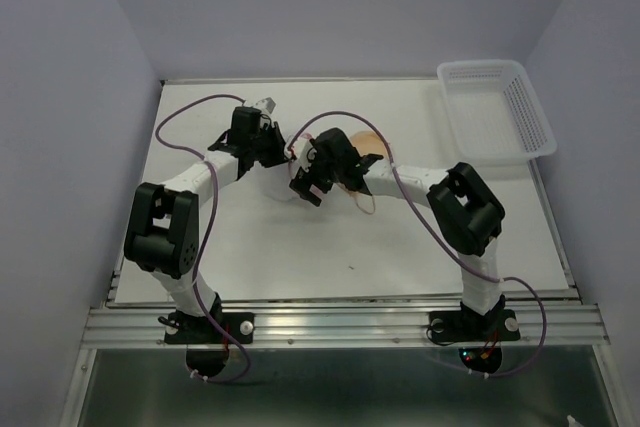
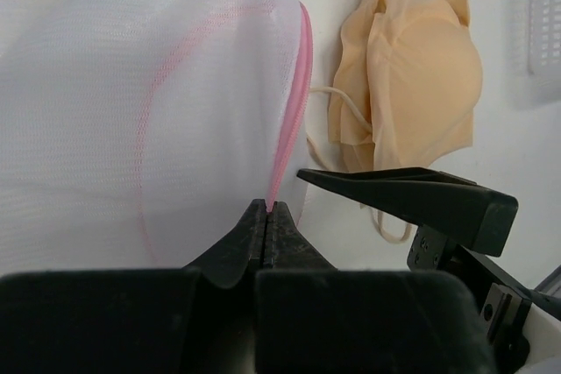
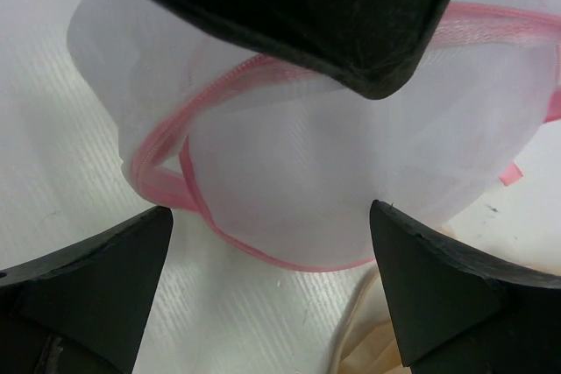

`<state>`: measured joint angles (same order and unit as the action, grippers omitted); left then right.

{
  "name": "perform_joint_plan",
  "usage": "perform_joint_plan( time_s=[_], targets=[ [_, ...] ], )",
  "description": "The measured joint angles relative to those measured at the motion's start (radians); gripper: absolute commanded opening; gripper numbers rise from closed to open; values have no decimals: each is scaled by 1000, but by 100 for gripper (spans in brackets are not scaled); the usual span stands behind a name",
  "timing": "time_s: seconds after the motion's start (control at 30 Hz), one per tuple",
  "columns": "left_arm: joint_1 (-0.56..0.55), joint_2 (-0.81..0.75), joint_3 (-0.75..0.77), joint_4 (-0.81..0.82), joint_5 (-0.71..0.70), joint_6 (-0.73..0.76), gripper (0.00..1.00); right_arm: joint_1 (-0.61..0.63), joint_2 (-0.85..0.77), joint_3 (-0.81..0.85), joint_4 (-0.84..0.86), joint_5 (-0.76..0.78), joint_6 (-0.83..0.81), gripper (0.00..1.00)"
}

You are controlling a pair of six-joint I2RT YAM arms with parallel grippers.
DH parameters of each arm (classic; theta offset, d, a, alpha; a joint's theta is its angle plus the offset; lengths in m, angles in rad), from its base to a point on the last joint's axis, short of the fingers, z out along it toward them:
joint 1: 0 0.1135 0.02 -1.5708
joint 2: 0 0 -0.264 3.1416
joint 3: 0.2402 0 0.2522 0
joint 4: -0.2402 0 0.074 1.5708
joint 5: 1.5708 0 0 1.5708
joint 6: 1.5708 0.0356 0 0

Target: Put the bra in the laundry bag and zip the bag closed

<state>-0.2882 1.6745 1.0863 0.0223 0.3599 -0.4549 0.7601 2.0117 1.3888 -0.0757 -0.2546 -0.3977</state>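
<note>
Left gripper (image 2: pixel 267 209) pinched shut on the pink zipper rim of the laundry bag (image 2: pixel 131 85).
I've got the right gripper (image 3: pixel 270 216) hanging wide open over it; the bra (image 2: pixel 412 67) lies on the table (image 1: pixel 300 257) just beside, outside the bag.

A white slotted plastic basket (image 1: pixel 495 112) sits empty at the far right corner of the white desk (image 1: pixel 300 257), well to the right of the right tool (image 1: pixel 306 187) and beyond it. A tiny dark speck (image 1: pixel 350 268) lies on the desk nearer than that tool.
</note>
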Motion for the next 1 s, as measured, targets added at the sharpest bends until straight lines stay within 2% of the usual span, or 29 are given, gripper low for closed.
perform_joint_plan(
  time_s=[0.53,0.6,0.77,1.0],
  targets=[
    [3,24,-27,41,71,5,0,0,6,-52,167,150,-27,98],
    [3,24,-27,42,76,10,0,0,6,-65,189,180,-29,95],
    [3,24,-27,41,79,29,0,0,5,-112,243,238,-58,65],
    [3,34,-26,36,100,83,0,0,5,-114,274,275,-79,59]
  ],
)
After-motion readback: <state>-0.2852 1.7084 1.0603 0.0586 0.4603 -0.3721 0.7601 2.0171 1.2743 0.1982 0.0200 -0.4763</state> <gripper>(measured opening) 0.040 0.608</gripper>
